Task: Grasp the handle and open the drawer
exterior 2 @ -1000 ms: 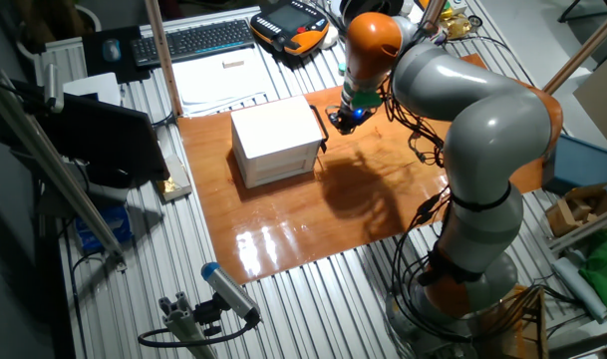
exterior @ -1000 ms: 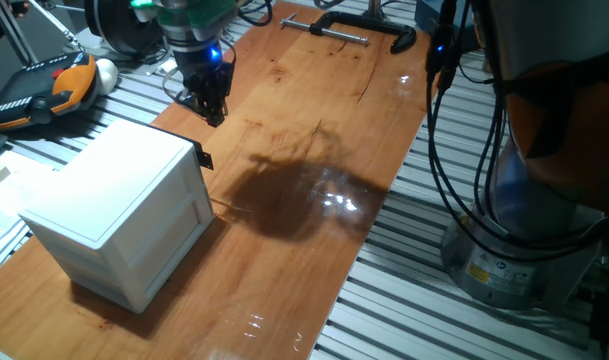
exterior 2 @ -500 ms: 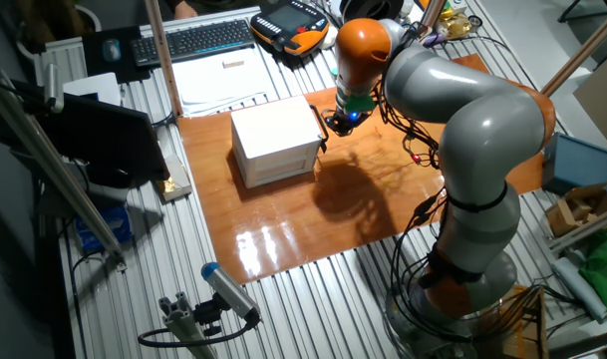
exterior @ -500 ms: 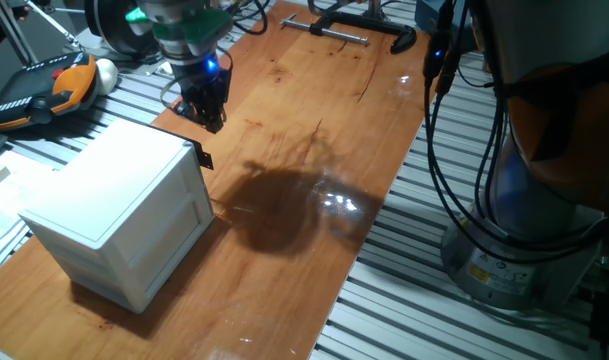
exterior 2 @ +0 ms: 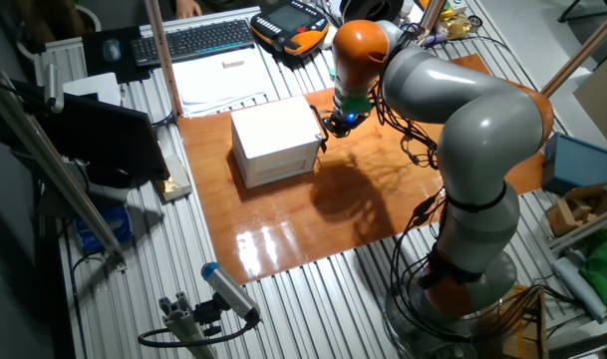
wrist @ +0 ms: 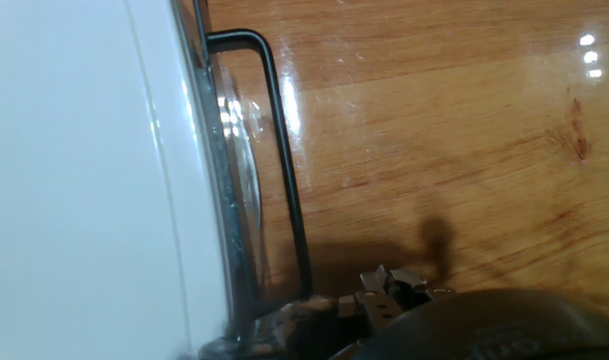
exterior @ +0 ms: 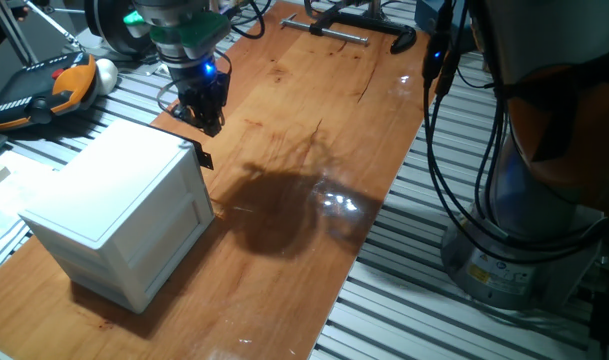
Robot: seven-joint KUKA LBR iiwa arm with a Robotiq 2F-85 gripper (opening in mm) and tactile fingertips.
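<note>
End effector (exterior: 208, 110), opening unclear, hovers upper left above the handle (exterior: 203, 157); drawer (exterior: 179, 200) looks closed, ungrasped.

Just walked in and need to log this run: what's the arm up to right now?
A KUKA arm holds its pincer low over the wooden tabletop, beside the top corner of the white cabinet. The black handle on the cabinet front looks ungrasped, with the pincer just above it. The drawer looks shut. The hand view shows the handle close beside the white front.
</note>
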